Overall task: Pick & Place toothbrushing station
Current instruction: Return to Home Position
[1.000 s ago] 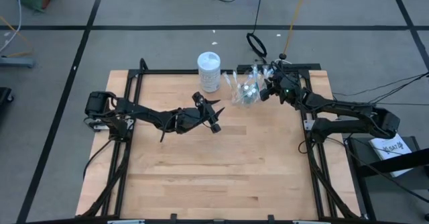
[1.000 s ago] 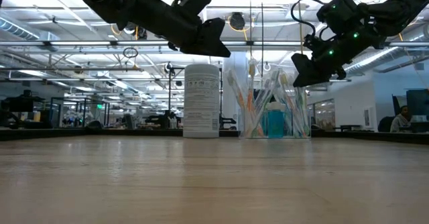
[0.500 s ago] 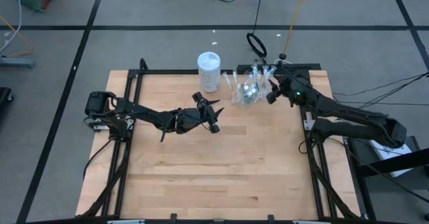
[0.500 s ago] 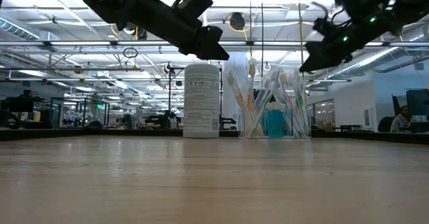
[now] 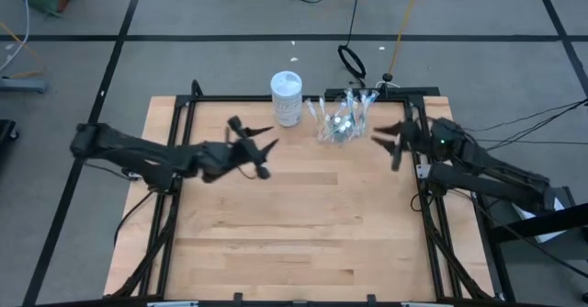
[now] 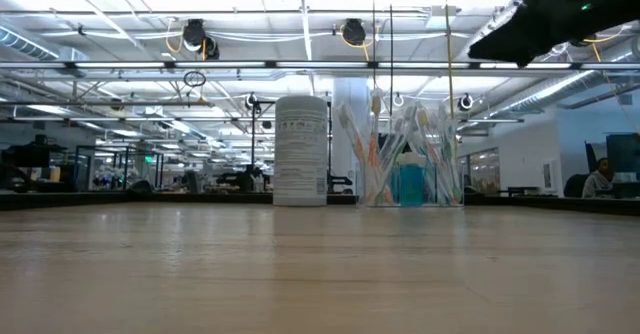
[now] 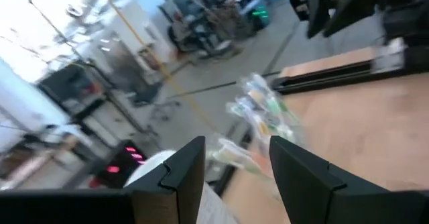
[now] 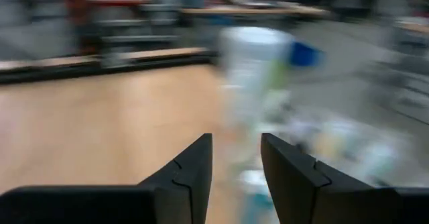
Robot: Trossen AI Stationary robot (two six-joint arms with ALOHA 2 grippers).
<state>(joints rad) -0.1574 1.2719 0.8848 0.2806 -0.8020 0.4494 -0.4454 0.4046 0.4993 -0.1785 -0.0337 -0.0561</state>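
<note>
The toothbrushing station is a clear plastic cup [image 5: 338, 123] standing on its base near the table's far edge. Pale toothbrushes fan out of its top, and a blue tube [image 6: 410, 184] stands inside it. My right gripper [image 5: 387, 144] hovers open just right of the cup, above the table, with nothing between its fingers. My left gripper [image 5: 264, 156] hovers open left of the cup, high above the boards, also holding nothing. In the low view both grippers show only at the top edge. Both wrist views are blurred.
A white cylindrical canister [image 5: 287, 97] stands left of the cup at the far edge. A black metal frame [image 5: 423, 174] runs along the table's left, right and far sides. The bare wooden boards [image 5: 294, 233] stretch toward the near edge.
My right gripper has drawn away from the cup, toward the table's right and near edges, and has risen. My left gripper has risen and pulled back toward the table's left edge, nearly leaving the top of the low view. The cup and canister have stayed in place.
</note>
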